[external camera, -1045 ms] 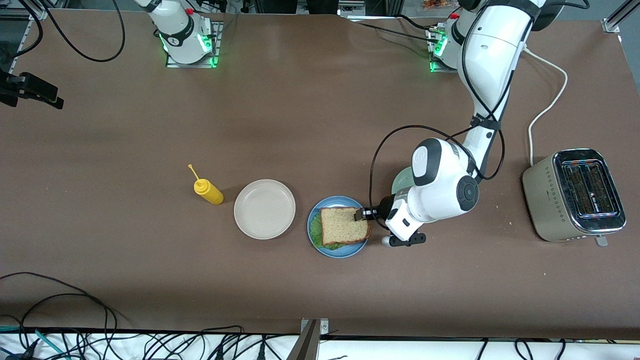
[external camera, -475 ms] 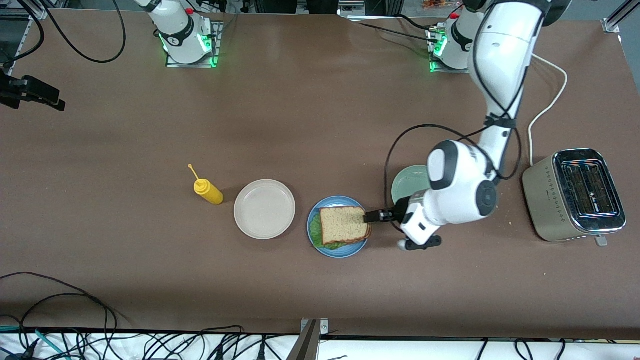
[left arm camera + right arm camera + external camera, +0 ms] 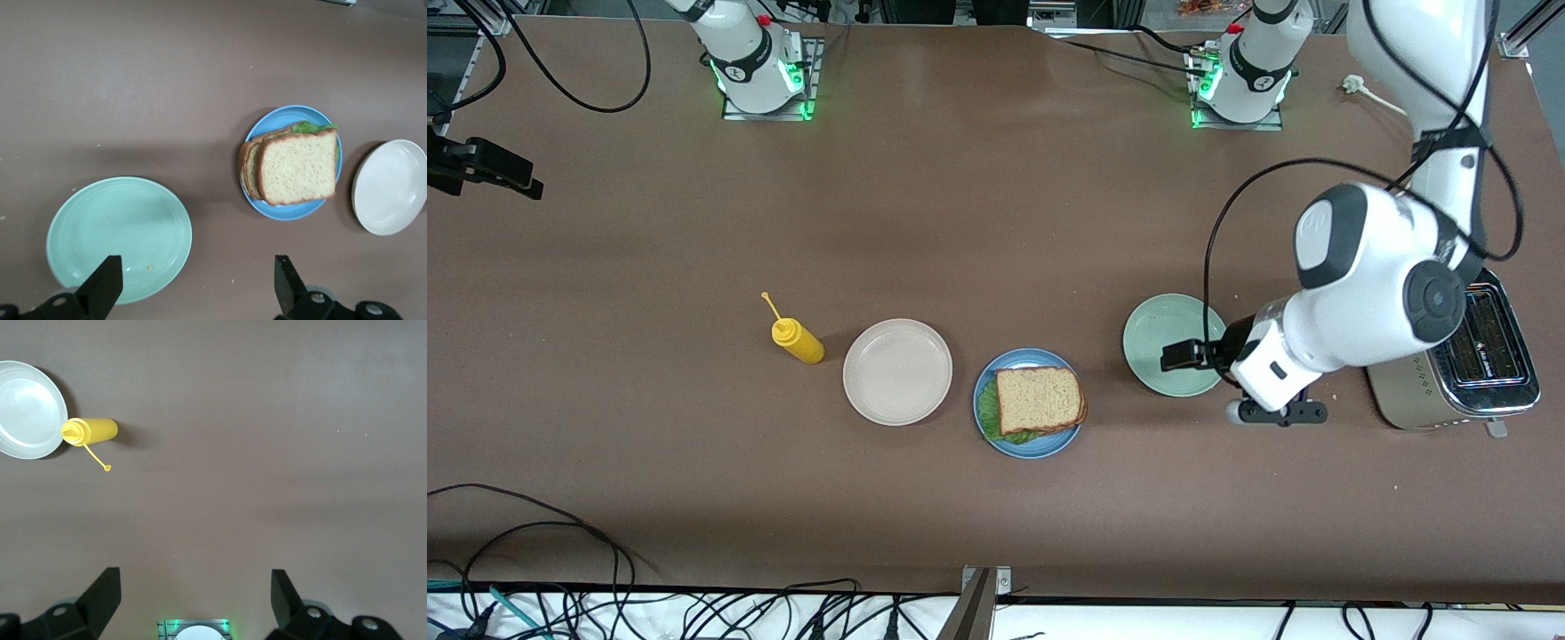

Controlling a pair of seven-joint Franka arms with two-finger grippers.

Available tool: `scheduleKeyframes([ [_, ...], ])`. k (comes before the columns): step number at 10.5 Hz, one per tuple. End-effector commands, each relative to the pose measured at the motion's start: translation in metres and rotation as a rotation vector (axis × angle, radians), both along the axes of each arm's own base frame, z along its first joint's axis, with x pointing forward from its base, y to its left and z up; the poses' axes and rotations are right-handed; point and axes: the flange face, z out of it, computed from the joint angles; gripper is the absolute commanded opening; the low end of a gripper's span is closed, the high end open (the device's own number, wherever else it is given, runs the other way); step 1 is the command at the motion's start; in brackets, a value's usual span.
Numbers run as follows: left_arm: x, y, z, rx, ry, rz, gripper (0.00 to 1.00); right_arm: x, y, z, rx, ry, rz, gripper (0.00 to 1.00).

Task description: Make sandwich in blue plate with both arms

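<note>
The sandwich, a toasted bread slice on top with green lettuce showing under its edge, lies in the blue plate. Nothing touches it. My left gripper hangs open and empty over the rim of the mint-green plate, apart from the sandwich. In the left wrist view the sandwich rests in the blue plate, well ahead of the open left gripper. My right gripper waits open and empty, high over bare table near its own base.
A cream-white plate and a yellow squeeze bottle lie beside the blue plate toward the right arm's end. A toaster stands at the left arm's end, partly covered by the left arm. Cables run along the front edge.
The left gripper opened, let go of the top bread slice and drew back from the blue plate to over the mint-green plate. The sandwich stayed put. The right arm has not moved.
</note>
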Motion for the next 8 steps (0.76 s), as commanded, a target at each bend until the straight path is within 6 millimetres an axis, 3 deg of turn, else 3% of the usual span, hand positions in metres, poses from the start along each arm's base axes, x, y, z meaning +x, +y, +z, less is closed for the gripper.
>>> scheduleKeyframes([
  [1,-0.016,0.055,0.063,0.023,-0.025,0.039,1.0,0.001,-0.003,0.004,0.006,-0.005,-0.004,1.0],
  [3,-0.03,0.109,0.12,0.022,-0.097,0.117,1.0,0.001,-0.002,0.005,0.006,-0.006,-0.003,1.0],
  [5,-0.053,0.14,0.159,0.02,-0.101,0.145,1.0,0.001,-0.003,0.005,0.006,-0.006,-0.004,1.0],
  [8,-0.083,0.154,0.194,0.174,-0.105,0.108,1.0,0.001,-0.002,0.004,0.007,-0.005,-0.002,1.0],
])
